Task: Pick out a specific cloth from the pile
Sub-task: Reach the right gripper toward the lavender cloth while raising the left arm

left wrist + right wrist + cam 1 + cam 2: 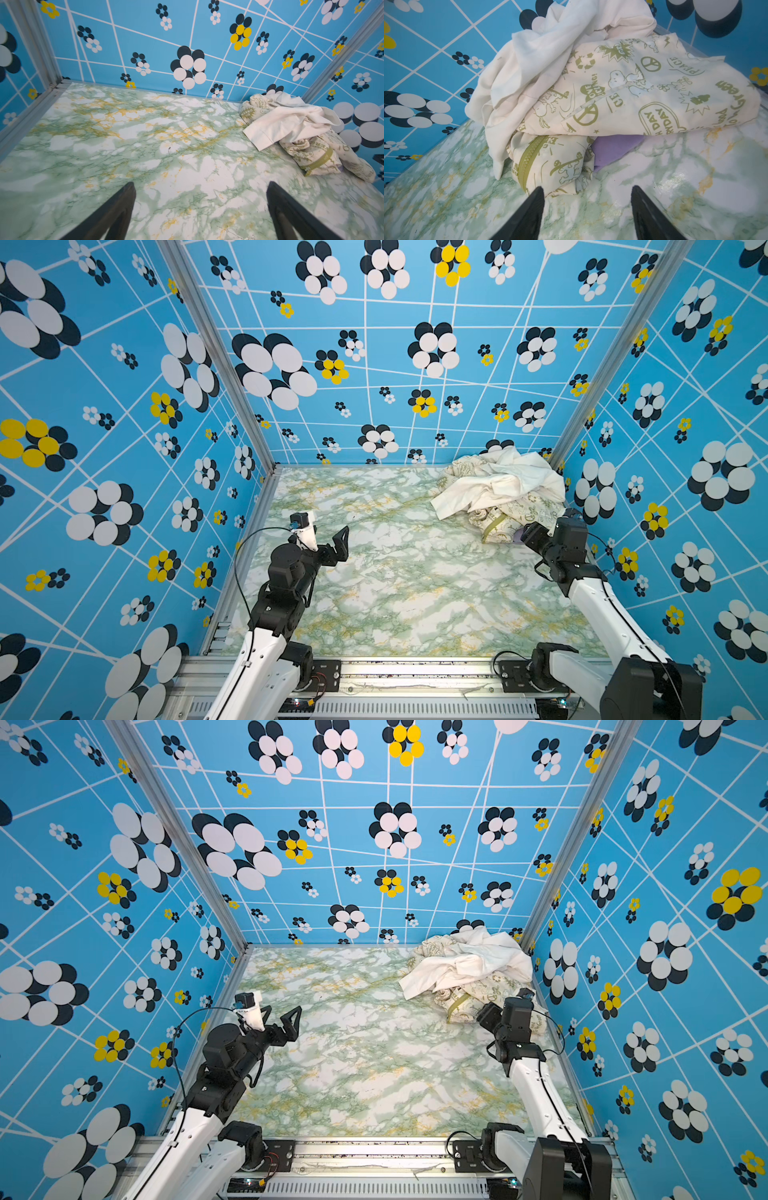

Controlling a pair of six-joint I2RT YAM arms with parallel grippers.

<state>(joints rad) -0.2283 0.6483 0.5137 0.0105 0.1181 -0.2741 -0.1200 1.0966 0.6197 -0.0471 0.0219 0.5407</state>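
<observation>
Sprawling in the table's [395, 572] far right corner, the pile [498, 489] has the white cloth [529, 62] on top and the cream cloth [654, 87] under it. Only a corner of the purple cloth [612, 147] shows, flat on the table beneath the cream cloth's near edge. The right gripper [586, 187] hovers near it, jaws apart, holding nothing. Best to go low, slide one finger under that purple corner clear of the cream roll beside it, and pinch purple alone. The left gripper [200, 182] hangs well apart, spread and empty.

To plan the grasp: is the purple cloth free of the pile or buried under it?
Buried: only a corner of the purple cloth shows under the printed cloth.
</observation>
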